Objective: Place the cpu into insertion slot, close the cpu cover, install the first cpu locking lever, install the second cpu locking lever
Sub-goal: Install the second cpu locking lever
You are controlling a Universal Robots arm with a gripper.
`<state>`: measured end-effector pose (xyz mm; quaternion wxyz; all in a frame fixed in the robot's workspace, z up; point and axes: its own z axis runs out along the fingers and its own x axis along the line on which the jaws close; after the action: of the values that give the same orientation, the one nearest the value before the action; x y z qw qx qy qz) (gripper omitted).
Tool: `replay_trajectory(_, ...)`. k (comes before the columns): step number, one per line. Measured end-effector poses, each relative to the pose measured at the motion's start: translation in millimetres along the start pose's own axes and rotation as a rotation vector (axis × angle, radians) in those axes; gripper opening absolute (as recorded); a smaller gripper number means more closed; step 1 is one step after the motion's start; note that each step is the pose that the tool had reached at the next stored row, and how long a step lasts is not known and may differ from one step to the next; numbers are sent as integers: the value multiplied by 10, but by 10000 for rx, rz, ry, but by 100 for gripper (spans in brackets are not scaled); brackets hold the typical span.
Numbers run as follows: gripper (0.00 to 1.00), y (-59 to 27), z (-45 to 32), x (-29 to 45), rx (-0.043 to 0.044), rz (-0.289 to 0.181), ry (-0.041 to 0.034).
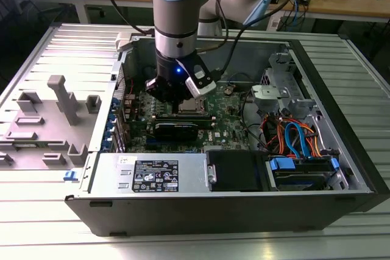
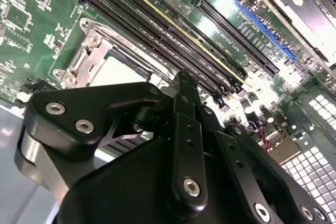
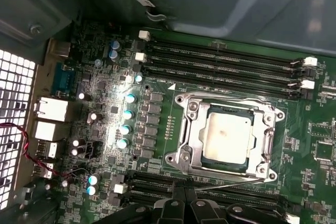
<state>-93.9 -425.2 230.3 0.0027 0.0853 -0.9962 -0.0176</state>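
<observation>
While the gripper (image 3: 184, 203) hangs just beside the socket's edge, fingers drawn together next to what looks like a thin lever wire, the cpu (image 3: 227, 137) sits in its slot with the cpu cover (image 3: 265, 148) down around it. Likely risk: the wire slipping free and springing back. The first wrist view gives the socket plainly; the second wrist view half hides it behind the fingers (image 2: 185, 129).
</observation>
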Motion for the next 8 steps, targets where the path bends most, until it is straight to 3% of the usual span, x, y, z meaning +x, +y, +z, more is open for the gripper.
replay_trajectory(2, 11, 0, 31, 13, -49, -95, -4)
replay_trajectory(8, 11, 1, 99, 31, -61, -213, -2)
